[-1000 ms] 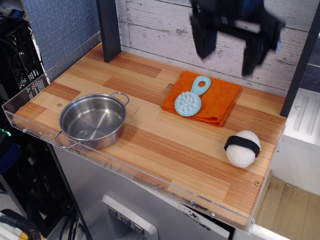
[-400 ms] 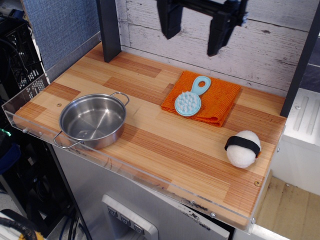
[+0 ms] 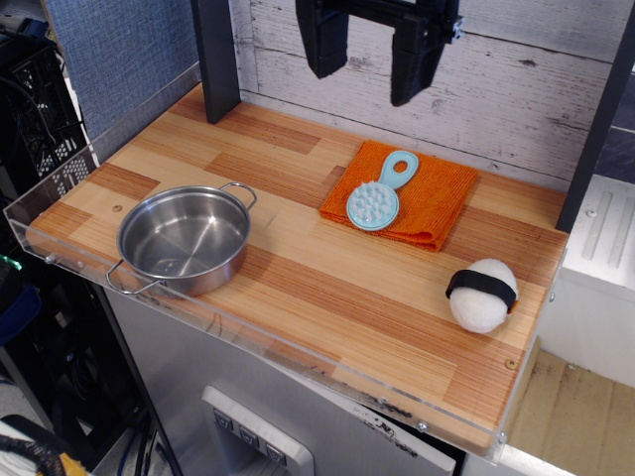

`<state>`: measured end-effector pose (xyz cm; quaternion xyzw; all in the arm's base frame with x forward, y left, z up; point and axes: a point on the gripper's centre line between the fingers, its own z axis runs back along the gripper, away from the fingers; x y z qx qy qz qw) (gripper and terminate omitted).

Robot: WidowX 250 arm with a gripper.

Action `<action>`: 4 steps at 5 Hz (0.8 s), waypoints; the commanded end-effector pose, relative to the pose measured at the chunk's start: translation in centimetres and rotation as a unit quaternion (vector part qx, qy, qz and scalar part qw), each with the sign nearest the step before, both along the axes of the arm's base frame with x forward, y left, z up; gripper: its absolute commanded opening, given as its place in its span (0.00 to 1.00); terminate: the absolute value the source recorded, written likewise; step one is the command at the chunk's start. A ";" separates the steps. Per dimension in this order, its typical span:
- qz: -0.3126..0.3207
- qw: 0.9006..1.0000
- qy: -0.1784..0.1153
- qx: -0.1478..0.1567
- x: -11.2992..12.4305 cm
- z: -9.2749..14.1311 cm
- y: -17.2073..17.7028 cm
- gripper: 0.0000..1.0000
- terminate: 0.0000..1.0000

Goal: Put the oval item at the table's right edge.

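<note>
The oval item (image 3: 482, 295) is a white fuzzy egg-shaped ball with a black band. It rests on the wooden table (image 3: 327, 288) close to the right edge, near the front. My gripper (image 3: 366, 71) hangs high above the table's back, over the area behind the orange cloth. Its two black fingers (image 3: 320, 45) stand wide apart and hold nothing. It is far from the ball, up and to the left of it.
An orange cloth (image 3: 437, 203) lies at the back middle with a light-blue bristled brush (image 3: 375, 200) on it. A steel pot (image 3: 185, 239) sits at the front left. A clear acrylic rim (image 3: 248, 342) runs along the edges. A dark post (image 3: 216, 58) stands at the back left.
My gripper has moved left along the back wall, from the upper right to above the cloth's back. The ball, brush and pot have not moved.
</note>
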<state>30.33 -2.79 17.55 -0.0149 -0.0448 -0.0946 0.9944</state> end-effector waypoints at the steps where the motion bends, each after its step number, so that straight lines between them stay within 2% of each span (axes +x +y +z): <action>1: -0.001 1.000 -0.021 0.000 -0.7 1.8 -0.2 1.00 0.00; 3: -0.001 1.000 -0.021 0.000 -0.7 1.8 -0.2 1.00 0.00; 4: -0.001 1.000 -0.021 0.000 -0.7 1.8 -0.2 1.00 1.00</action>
